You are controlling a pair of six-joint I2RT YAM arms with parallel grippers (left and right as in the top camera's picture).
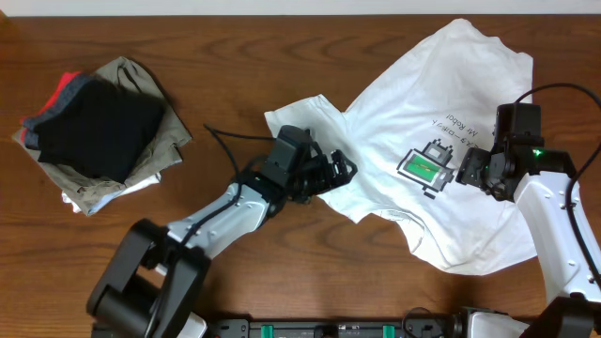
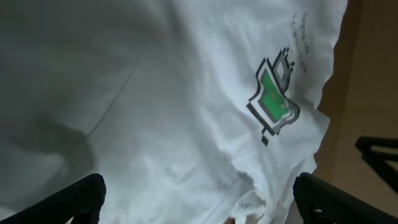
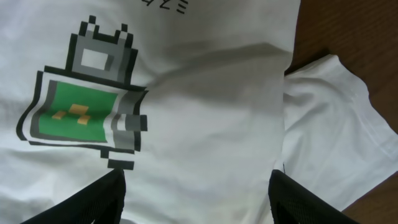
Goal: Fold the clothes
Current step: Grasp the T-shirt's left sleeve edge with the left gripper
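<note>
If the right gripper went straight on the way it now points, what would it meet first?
Likely the white garment: its fabric fills the gap between the open fingers, just beside the green print; depth is unclear.

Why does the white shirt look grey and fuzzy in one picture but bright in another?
Left wrist view: the shirt is dim and soft, with a dark shadow across its left part; the camera may be too close to focus. Right wrist view: brighter light, the green print crisp. Overhead view: even light, shirt plainly white, a mild sheen on the table.
</note>
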